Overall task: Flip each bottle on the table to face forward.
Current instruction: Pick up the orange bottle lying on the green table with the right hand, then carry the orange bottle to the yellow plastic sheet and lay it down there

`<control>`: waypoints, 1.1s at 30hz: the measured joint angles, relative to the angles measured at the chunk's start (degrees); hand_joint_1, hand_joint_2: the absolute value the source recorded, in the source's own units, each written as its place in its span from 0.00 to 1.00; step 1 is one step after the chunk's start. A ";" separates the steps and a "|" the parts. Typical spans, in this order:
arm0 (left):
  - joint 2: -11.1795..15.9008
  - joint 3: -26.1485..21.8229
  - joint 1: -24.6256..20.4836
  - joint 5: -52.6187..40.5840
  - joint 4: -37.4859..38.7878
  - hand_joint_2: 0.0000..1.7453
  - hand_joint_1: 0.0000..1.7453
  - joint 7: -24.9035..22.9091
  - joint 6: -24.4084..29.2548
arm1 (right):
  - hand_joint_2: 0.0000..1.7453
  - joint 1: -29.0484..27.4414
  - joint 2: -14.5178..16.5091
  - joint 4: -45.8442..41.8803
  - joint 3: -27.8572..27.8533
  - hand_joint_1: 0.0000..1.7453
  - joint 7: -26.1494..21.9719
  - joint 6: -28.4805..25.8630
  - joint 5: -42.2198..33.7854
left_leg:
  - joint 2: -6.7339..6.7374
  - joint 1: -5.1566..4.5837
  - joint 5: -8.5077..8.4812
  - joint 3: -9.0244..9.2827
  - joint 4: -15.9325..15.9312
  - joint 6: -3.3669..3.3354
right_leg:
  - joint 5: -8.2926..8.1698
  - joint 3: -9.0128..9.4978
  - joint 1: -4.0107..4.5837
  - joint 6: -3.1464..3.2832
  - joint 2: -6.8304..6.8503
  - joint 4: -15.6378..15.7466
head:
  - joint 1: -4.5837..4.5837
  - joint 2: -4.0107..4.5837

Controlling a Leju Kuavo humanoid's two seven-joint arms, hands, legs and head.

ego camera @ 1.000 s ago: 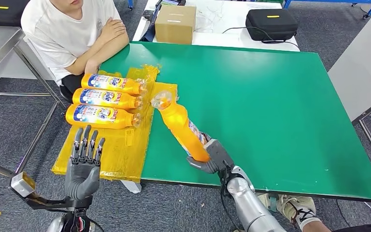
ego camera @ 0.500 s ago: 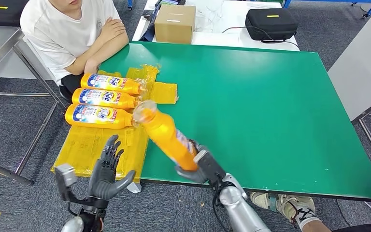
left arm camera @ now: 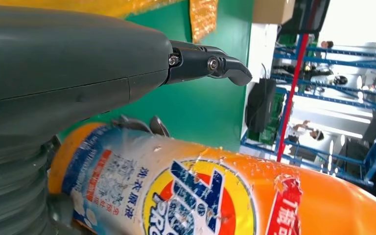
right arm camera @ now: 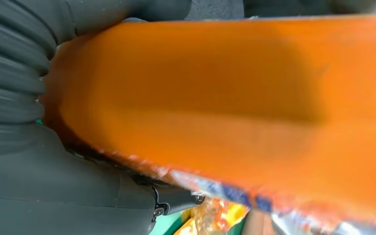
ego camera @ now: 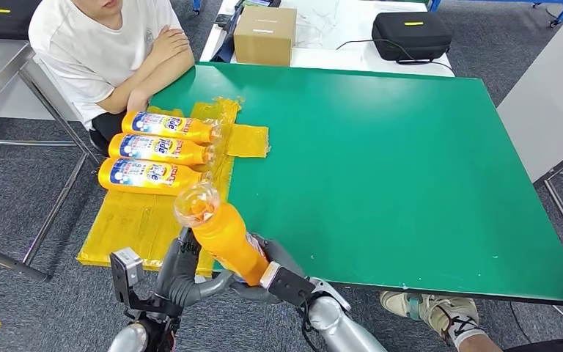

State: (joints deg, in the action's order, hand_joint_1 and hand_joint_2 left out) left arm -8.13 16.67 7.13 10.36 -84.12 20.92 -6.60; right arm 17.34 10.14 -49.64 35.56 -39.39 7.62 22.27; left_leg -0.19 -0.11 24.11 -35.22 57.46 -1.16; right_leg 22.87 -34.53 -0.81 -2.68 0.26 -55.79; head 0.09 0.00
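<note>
My right hand (ego camera: 277, 276) grips an orange detergent bottle (ego camera: 223, 236) by its base, off the table's front edge, with its clear cap (ego camera: 196, 203) tilted up toward the far left. The right wrist view is close on the bottle's plain orange side (right arm camera: 225, 98) against the right hand (right arm camera: 29, 186). My left hand (ego camera: 179, 270) is right beside the bottle's lower end. In the left wrist view the printed label (left arm camera: 200, 196) lies against the palm while the left fingers stand apart above it. Three more orange bottles (ego camera: 160, 149) lie label-up on a yellow sheet (ego camera: 135, 227).
The green table (ego camera: 396, 161) stretches to the right. A person (ego camera: 110, 51) sits at its far left corner with arms folded on the edge. A cardboard box (ego camera: 266, 35) and a black case (ego camera: 410, 35) sit on the white table behind.
My right hand has carried the bottle left and toward me, off the table's front edge. My left hand has turned and moved right, up against the bottle's lower end.
</note>
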 joint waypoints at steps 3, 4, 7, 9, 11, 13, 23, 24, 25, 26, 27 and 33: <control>0.28 1.03 -0.01 0.63 -0.21 1.00 0.00 0.07 -0.51 | 1.00 1.43 0.39 1.41 1.57 1.00 -0.03 -0.24 0.60 | 0.00 0.01 0.00 0.00 0.00 0.00 | 0.00 -0.02 0.00 0.00 0.00 0.00 | 0.00 0.00; 0.39 1.37 -0.04 1.25 -0.32 1.00 0.00 0.03 -1.09 | 1.00 1.86 0.58 1.95 2.12 1.00 -0.06 -0.36 0.51 | 0.00 0.01 0.00 0.00 0.00 0.01 | 0.00 -0.02 0.01 0.00 0.00 0.00 | 0.00 0.00; 0.81 2.46 -0.19 3.78 -0.67 1.00 0.00 -0.02 -3.98 | 1.00 2.66 1.05 3.33 3.99 1.00 -0.29 -0.79 -0.10 | 0.00 0.01 -0.01 0.00 0.00 0.01 | 0.00 -0.03 0.01 0.00 0.00 -0.01 | 0.00 0.00; 1.30 2.89 -0.22 4.56 -0.88 1.00 0.00 0.19 -5.39 | 1.00 2.95 1.14 3.97 4.83 1.00 -0.49 -1.22 -0.57 | 0.00 0.01 -0.01 -0.01 0.00 0.01 | 0.01 -0.04 0.01 0.01 0.00 -0.01 | 0.01 0.00; 1.84 3.10 -0.21 4.52 -1.05 1.00 0.00 0.45 -5.93 | 1.00 3.12 1.15 4.49 5.39 1.00 -0.63 -1.52 -0.80 | 0.00 0.01 -0.01 -0.01 0.00 0.01 | 0.01 -0.04 0.00 0.01 0.00 0.00 | 0.01 0.00; 2.26 3.26 -0.20 4.43 -1.09 1.00 0.00 0.54 -6.04 | 1.00 3.21 1.16 4.87 5.81 1.00 -0.68 -1.64 -0.83 | 0.00 0.01 0.00 -0.02 0.00 0.01 | 0.01 -0.04 0.00 0.01 0.00 0.00 | 0.00 0.00; 3.37 3.61 -0.23 6.43 -0.93 1.00 0.00 -1.45 -7.19 | 1.00 3.44 1.22 6.46 6.44 1.00 -0.71 -2.55 -0.73 | 0.00 0.01 0.00 -0.02 0.00 0.01 | 0.01 -0.05 0.01 0.01 0.00 0.00 | 0.00 0.00; 3.40 3.68 -0.26 6.49 -0.80 1.00 0.00 -1.77 -6.85 | 1.00 3.44 1.26 6.75 6.46 1.00 -0.72 -2.84 -0.69 | 0.00 0.01 0.00 -0.02 0.00 0.01 | 0.01 -0.06 0.01 0.01 0.00 0.00 | 0.00 0.00; 3.40 3.79 -0.29 6.56 -0.67 1.00 0.00 -2.10 -6.36 | 1.00 3.43 1.32 7.05 6.47 1.00 -0.72 -3.14 -0.65 | 0.00 0.01 0.00 -0.02 0.00 0.01 | 0.01 -0.06 0.01 0.01 0.00 0.00 | 0.00 0.00; 3.40 3.92 -0.32 6.71 -0.54 1.00 0.00 -2.45 -5.81 | 1.00 3.42 1.37 7.33 6.47 1.00 -0.72 -3.39 -0.61 | 0.00 0.01 0.00 -0.02 0.00 0.01 | 0.01 -0.06 0.01 0.01 0.00 0.00 | 0.00 0.00; 3.40 4.03 -0.33 6.84 -0.45 1.00 0.00 -2.78 -5.27 | 1.00 3.41 1.40 7.57 6.47 1.00 -0.72 -3.62 -0.57 | 0.00 0.01 0.00 -0.02 0.00 0.01 | 0.01 -0.06 0.01 0.01 0.00 0.00 | -0.01 0.00; 3.43 4.54 -0.28 7.14 -0.38 1.00 0.66 -2.99 -4.33 | 1.00 3.48 1.73 8.92 6.16 1.00 -0.23 -3.67 -0.61 | 0.01 0.01 0.00 -0.04 0.00 0.01 | 0.00 -0.07 0.00 0.00 0.00 0.00 | 0.00 0.00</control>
State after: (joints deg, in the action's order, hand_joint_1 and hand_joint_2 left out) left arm -4.70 21.21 6.85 17.50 -84.50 17.94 -10.92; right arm 20.82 11.87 -40.72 41.72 -39.62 3.95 21.66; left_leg -0.19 -0.10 24.10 -35.26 57.46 -1.15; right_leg 22.87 -34.60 -0.81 -2.68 0.26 -55.79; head 0.09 0.00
